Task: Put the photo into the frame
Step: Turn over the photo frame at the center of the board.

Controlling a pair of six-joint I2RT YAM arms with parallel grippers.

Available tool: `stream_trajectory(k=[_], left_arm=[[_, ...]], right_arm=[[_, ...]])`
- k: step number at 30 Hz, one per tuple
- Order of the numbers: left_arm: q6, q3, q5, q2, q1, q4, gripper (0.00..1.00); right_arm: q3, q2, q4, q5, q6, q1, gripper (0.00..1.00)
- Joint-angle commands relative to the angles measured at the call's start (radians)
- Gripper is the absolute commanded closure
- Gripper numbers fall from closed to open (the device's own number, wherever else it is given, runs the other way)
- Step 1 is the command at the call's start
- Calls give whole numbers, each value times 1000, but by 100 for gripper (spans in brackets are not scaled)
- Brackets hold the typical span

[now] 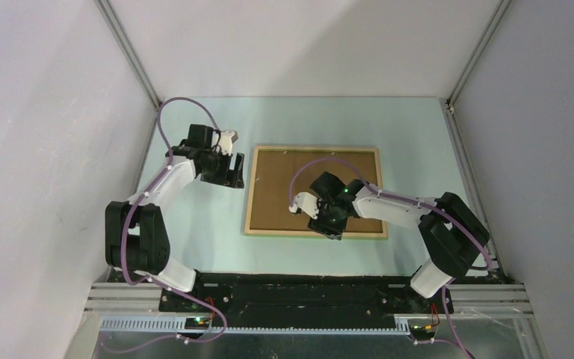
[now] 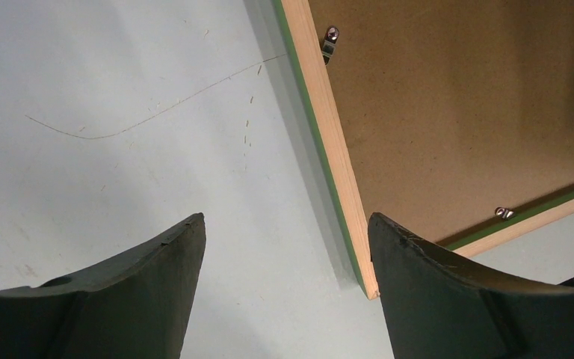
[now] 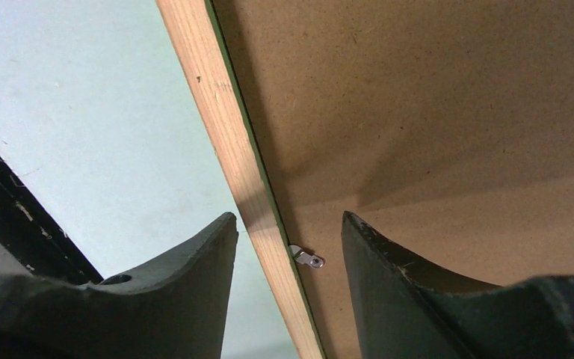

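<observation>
The frame [image 1: 250, 193] lies face down on the table, its light wood back up and a green edge showing beneath. The photo [image 1: 284, 187] sits inside it, brown board back up; its printed side is hidden. My left gripper [image 1: 235, 173] is open and empty just left of the frame's far-left part. In the left wrist view the gripper [image 2: 286, 221] is over bare table, with the frame's corner [image 2: 362, 269] by its right finger. My right gripper [image 1: 329, 228] is open at the near rail. In the right wrist view the gripper [image 3: 289, 217] straddles the rail [image 3: 224, 112], one finger over the board [image 3: 418, 97].
Small metal turn clips sit on the frame's inner edge [image 2: 331, 37] [image 2: 503, 213] [image 3: 308, 259]. The pale table [image 1: 194, 224] is walled at left, right and back. The black base rail [image 1: 306, 288] runs along the near edge.
</observation>
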State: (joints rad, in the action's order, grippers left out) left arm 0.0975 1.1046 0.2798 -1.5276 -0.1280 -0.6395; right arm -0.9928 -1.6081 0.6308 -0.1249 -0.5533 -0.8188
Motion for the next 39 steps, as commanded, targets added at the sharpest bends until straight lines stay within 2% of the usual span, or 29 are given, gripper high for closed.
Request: stream_trajectory(k=[1,9,19,23,27,29,36,39], left_arm=[[18,4,4,4,3,7,16],[17,5,11,-10,4,6,16],[19,-3,9,-10,2,7,16],[22,-8,13,-1,2,7,16],[46,-20,25,22,3,7,14],[68,-30,32,45,2,6,13],[190,-64,40,215,-22,-11,4],[242,-88,22,324,-70,-12,1]], right_arm=[[6,-14,-26,36,17,-12,43],[11,-36,-24,35,25,-21,49],[12,-55,-13,22,31,-36,64],[11,-69,-15,28,29,-41,74],[-7,-65,2,14,30,-34,96],[-26,-55,21,-11,29,-25,100],[-126,-12,142,-124,-7,18,100],[-199,0,201,-189,-26,38,100]])
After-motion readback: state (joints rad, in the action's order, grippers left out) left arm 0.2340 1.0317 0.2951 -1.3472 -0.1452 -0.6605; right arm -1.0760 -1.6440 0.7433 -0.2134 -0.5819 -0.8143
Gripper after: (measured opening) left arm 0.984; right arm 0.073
